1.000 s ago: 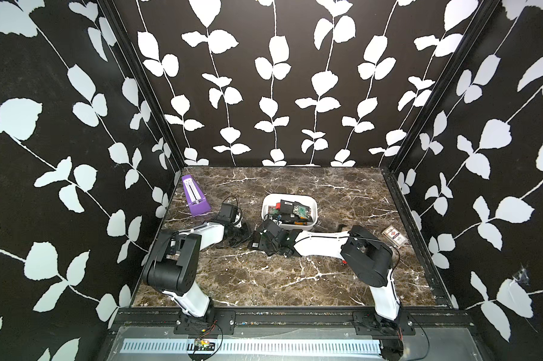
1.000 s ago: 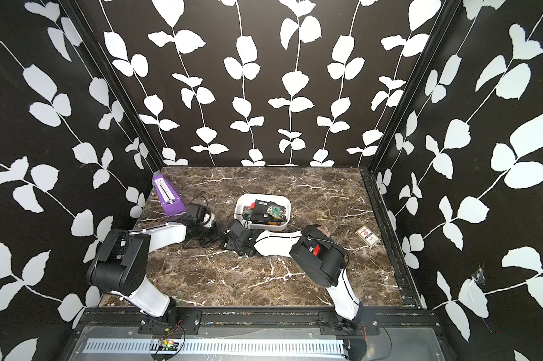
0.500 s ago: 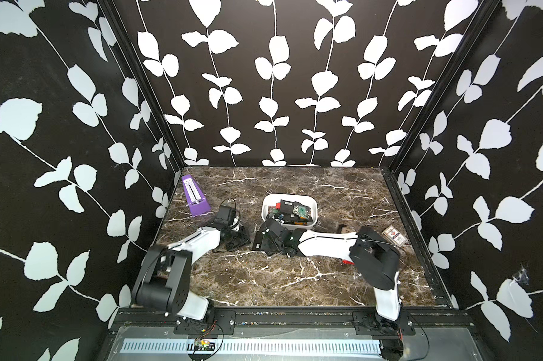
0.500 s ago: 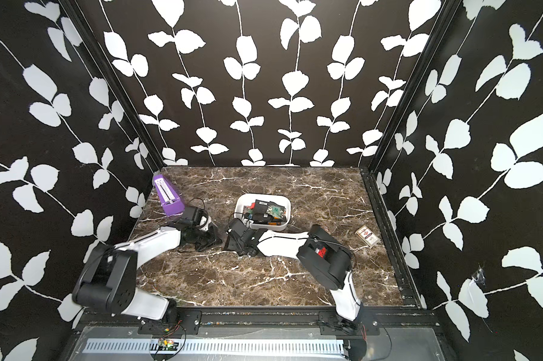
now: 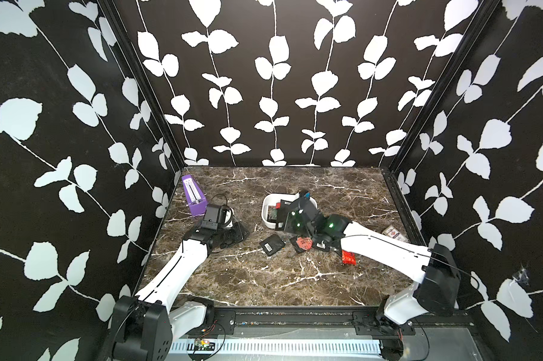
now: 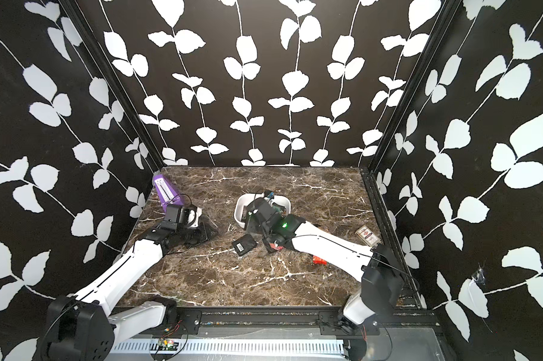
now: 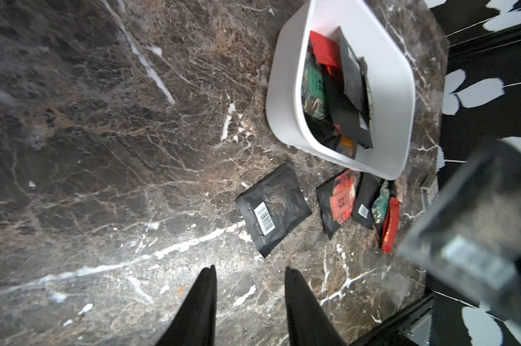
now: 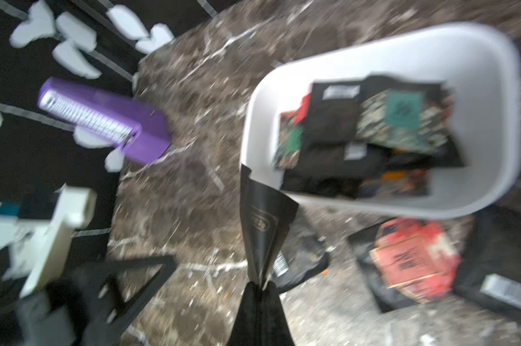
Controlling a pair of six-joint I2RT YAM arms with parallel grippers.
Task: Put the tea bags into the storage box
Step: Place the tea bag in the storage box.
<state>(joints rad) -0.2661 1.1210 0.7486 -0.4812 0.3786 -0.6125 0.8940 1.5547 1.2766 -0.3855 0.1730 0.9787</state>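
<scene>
Roughly halfway: the white plastic storage box (image 7: 283, 99) holds several square tea bags (image 7: 350, 78); my right fingers (image 8: 253, 314) pinch a black sachet (image 8: 262, 221), left fingers (image 7: 199, 305) gape empty, others litter the marble surface (image 7: 103, 149)

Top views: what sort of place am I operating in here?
Probably a purpose-built robot test booth: black wall panels printed with white leaves enclose three sides, a brown marble-patterned tabletop lies between them, and a black metal rail in front carries two white robot arms.
</scene>
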